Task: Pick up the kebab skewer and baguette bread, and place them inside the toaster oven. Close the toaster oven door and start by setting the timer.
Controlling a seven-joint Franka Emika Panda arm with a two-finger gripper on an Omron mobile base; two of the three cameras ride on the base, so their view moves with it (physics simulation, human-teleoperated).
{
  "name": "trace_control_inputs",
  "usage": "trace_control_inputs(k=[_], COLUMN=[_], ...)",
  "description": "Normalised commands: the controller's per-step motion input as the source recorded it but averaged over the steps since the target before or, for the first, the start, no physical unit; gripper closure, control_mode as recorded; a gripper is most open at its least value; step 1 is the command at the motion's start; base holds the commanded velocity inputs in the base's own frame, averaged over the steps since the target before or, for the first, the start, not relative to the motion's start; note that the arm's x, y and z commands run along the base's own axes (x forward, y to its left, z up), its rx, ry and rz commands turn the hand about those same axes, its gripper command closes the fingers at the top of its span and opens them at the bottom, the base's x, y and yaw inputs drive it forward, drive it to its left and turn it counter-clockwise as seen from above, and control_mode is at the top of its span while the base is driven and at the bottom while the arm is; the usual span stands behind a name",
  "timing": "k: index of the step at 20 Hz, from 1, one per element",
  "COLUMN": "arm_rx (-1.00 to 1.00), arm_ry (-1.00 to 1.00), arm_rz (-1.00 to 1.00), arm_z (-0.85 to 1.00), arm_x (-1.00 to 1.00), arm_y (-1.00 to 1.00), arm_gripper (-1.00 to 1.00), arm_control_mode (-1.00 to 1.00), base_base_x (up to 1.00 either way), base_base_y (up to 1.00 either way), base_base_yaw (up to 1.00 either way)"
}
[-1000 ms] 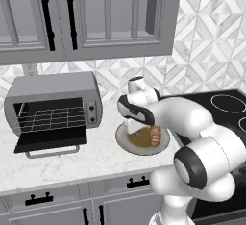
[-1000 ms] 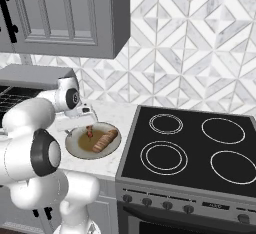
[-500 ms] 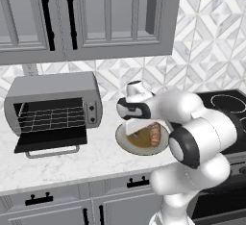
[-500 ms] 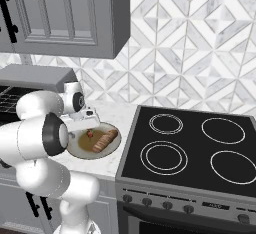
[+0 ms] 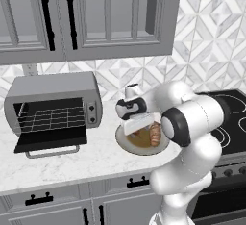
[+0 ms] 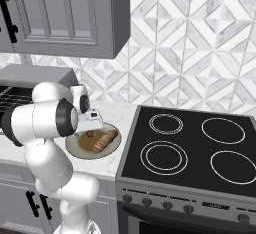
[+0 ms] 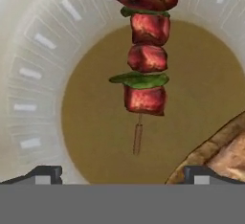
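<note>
The kebab skewer [image 7: 143,50], red meat chunks with green pieces on a thin stick, lies on a round beige plate [image 7: 38,50]. My gripper [image 7: 123,174] hovers close above it, open, its two fingertips [image 7: 45,173] wide apart on either side of the stick's bare end. The tan baguette bread [image 7: 225,153] lies beside the skewer on the same plate [image 5: 126,142], seen as a stubby loaf [image 5: 154,133] to the right of my hand [image 5: 138,127]. To the left stands the grey toaster oven [image 5: 53,92] with its door [image 5: 50,140] dropped open and the wire rack showing.
A black stovetop [image 6: 190,148] with several ring burners sits right of the plate [image 6: 75,148]. Grey wall cabinets [image 5: 86,17] hang above the counter. White marble counter [image 5: 96,164] runs in front of the oven and plate.
The hand has come down closer to the plate, and the arm's elbow has swung up and over it. The jaws stay wide open; skewer and bread have not moved.
</note>
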Motion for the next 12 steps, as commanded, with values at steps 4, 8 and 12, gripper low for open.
trace_control_inputs(k=[4,8,12], arm_rx=[0.04,0.06,0.05], arm_ry=[0.03,0.01,0.0], arm_rz=[0.0,0.02,0.02], arm_z=[-0.28,-0.25,-0.21], arm_x=[0.28,0.39,0.26], arm_y=[-0.09,-0.1,0.0], arm_gripper=[-1.0,-1.0,-1.0], arm_control_mode=[-1.0,-1.0,-1.0], base_base_x=[0.0,0.0,0.0], base_base_y=[0.0,0.0,0.0], base_base_yaw=[0.0,0.0,0.0])
